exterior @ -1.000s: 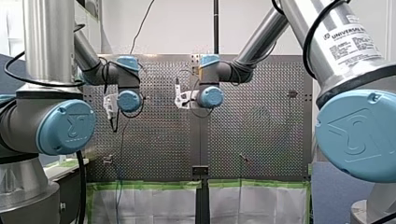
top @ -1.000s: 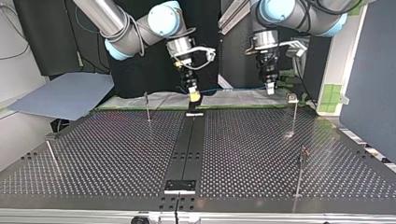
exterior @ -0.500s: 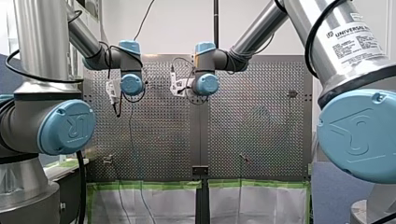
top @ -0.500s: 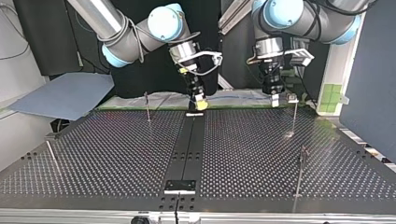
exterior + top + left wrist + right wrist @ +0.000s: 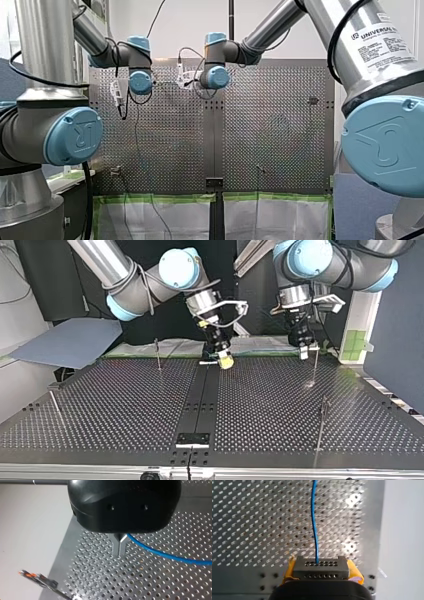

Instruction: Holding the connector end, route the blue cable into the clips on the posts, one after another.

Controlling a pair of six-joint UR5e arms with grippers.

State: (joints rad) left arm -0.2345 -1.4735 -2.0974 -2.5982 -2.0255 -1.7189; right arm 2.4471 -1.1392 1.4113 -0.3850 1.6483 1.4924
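In the right wrist view my right gripper (image 5: 321,574) is shut on a black connector block (image 5: 320,566), held between yellow pads (image 5: 355,571). The blue cable (image 5: 314,522) leaves the block and runs ahead over the perforated table. In the left wrist view the blue cable (image 5: 172,558) comes out at the root of my left gripper's (image 5: 120,551) pinched metal fingers and trails off to one side. In the top view my right gripper (image 5: 226,361) hangs by the centre rail, and my left gripper (image 5: 303,353) is close to a thin post (image 5: 316,365).
More thin posts stand at the top view's left (image 5: 158,354), far left (image 5: 55,405) and right front (image 5: 322,422). A post with an orange-tipped clip (image 5: 40,580) lies beside my left gripper. A black rail (image 5: 200,400) runs down the table's middle. A grey sheet (image 5: 70,342) lies beyond the far edge.
Both grippers have mainly risen, with only a small level shift. The left gripper now hangs next to the right-hand post.
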